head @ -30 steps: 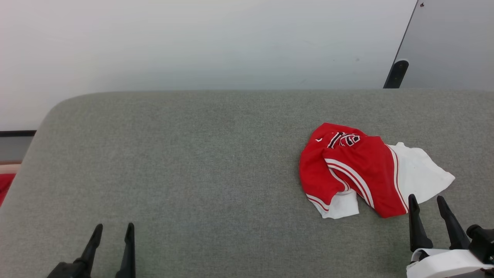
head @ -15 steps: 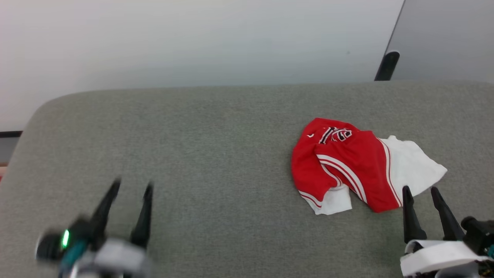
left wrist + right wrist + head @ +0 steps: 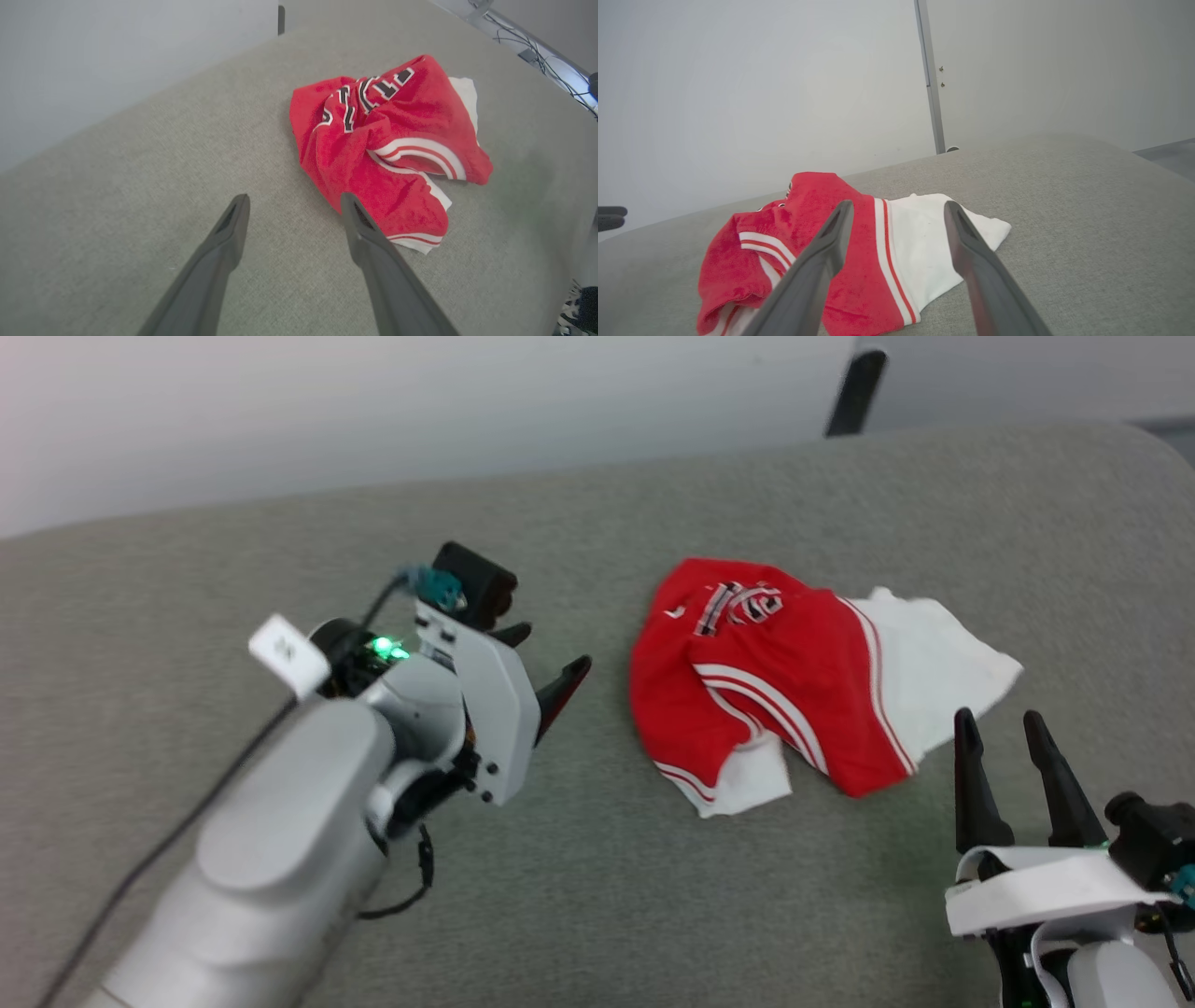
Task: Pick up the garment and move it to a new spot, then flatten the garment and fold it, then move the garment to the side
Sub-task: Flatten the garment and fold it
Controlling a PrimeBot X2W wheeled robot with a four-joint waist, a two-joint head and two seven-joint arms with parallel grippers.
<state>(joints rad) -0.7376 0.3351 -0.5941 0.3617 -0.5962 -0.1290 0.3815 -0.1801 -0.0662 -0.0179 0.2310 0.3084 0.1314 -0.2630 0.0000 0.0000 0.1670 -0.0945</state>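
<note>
The garment (image 3: 794, 681) lies crumpled on the grey upholstered surface (image 3: 653, 896), red with white panels, striped trim and black white-outlined letters. My left gripper (image 3: 551, 651) hovers just left of it, open and empty, fingers pointing at its red edge. In the left wrist view the garment (image 3: 373, 140) sits just beyond the right finger of that open gripper (image 3: 294, 200). My right gripper (image 3: 999, 723) stands open near the garment's white panel, at its near right side. Seen from the right wrist, the garment (image 3: 794, 219) lies behind that gripper (image 3: 899, 207), which holds nothing.
A pale wall runs behind the surface, with a dark post (image 3: 845, 392) at the back right. The surface rounds off at its far right corner (image 3: 1148, 439). Cables (image 3: 537, 51) lie on the floor beyond the surface's edge.
My left arm has swung up and right, from the lower left to beside the garment. The head camera has shifted, so the whole scene sits further left. The right gripper holds its pose.
</note>
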